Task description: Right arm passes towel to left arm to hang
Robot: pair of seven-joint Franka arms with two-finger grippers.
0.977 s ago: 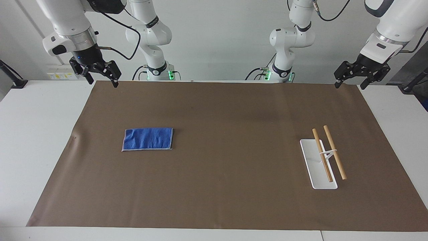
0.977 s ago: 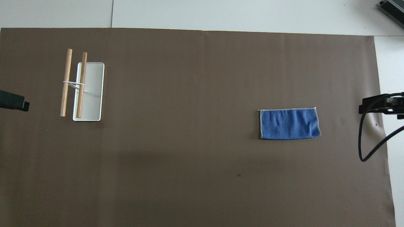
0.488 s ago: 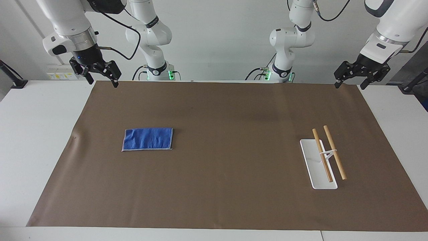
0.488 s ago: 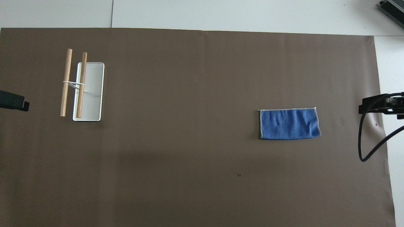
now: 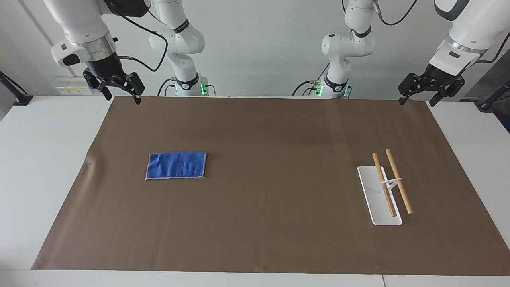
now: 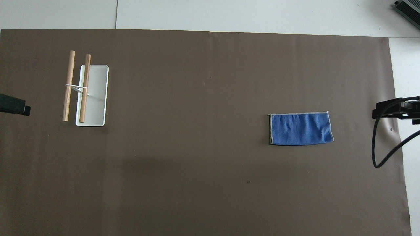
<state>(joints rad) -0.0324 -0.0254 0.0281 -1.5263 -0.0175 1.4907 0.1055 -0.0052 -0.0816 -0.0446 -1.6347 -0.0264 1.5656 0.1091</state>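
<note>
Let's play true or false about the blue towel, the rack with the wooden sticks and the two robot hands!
1. The small bright-blue terry towel lies flat on the large brown table mat. True.
2. The right gripper is holding the towel. False: it hangs open in the air over the mat's end near the towel, holding nothing.
3. The white rack with two wooden bars stands toward the left arm's end of the table. True.
4. The towel already hangs on the rack. False: the rack's bars are bare, and the towel lies toward the right arm's end.
5. The left gripper is open and empty. True.
</note>
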